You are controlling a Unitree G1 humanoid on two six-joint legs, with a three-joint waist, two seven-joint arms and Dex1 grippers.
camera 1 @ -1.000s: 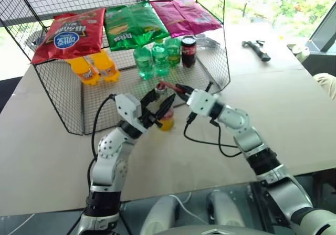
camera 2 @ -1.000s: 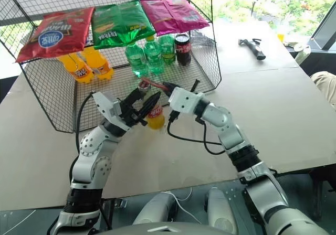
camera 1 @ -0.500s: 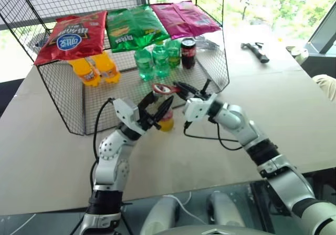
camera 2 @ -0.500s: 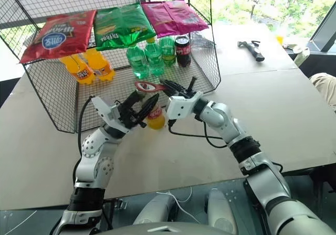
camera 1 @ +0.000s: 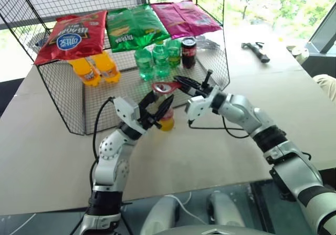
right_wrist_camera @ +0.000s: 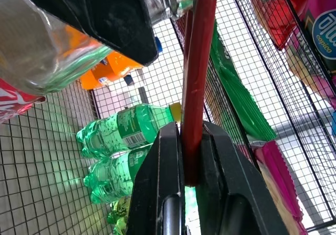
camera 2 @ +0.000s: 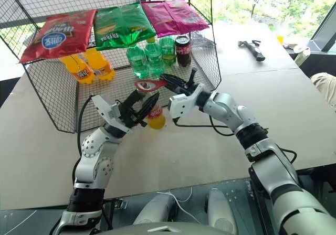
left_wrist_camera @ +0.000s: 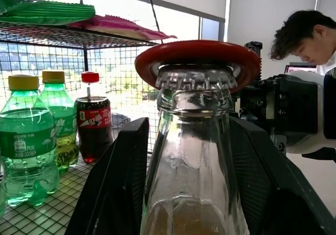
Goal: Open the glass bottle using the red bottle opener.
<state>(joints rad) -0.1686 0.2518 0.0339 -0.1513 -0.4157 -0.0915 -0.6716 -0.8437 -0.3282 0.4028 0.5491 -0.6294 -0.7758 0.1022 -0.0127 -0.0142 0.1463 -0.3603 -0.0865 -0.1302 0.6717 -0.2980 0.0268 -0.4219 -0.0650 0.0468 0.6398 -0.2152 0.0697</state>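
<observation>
The left gripper (camera 1: 156,108) has its two black fingers (left_wrist_camera: 118,193) part way open, one on each side of the glass bottle (left_wrist_camera: 194,161), hugging its neck. The bottle stands on the table (camera 1: 47,140) just in front of the wire rack (camera 1: 68,96), with yellow drink low inside it and its small metal cap (left_wrist_camera: 194,79) at the top. The right gripper (camera 1: 181,82) has its fingers (right_wrist_camera: 157,193) squeezed tight on the handle of the red bottle opener (camera 1: 165,87) — a firm pinch. The opener lies almost flat, and its round ring sits over the cap like a little hat. The two grippers are very close, with the bottle top between them. Behind them in the rack stand green bottles (camera 1: 152,59) and a dark cola bottle (camera 1: 188,51) — with bags of snacks (camera 1: 131,26) on the shelf above.
</observation>
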